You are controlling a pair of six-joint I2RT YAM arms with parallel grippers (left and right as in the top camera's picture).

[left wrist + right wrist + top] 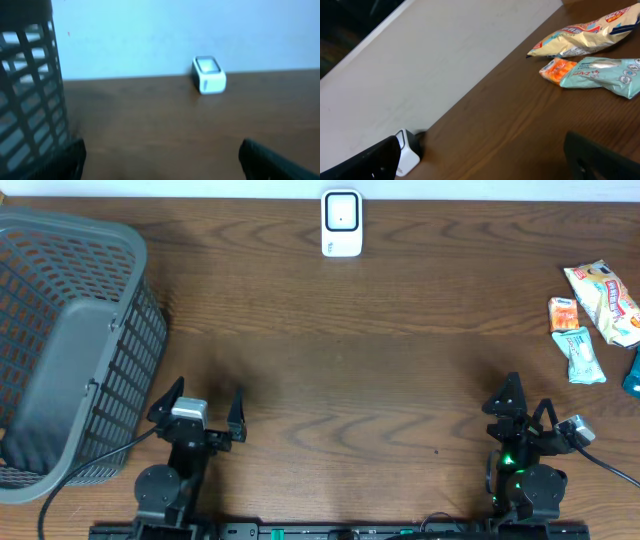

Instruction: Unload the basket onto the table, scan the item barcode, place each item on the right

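Your left gripper [201,408] hangs released, jaws spread wide, over the near edge of the desk [350,380]. It sits just beside the grey plastic basket [60,330] that fills the left edge. Your right gripper [525,408] is spread just as wide and holds nothing, close to the near right corner. The white barcode scanner [342,223] stands at the middle of the far edge, well apart from both. The items lie clustered at the right edge: a cream snack bag [603,300], and a small orange packet [564,313] touching a teal packet [582,355]. All lie flat on the wood.
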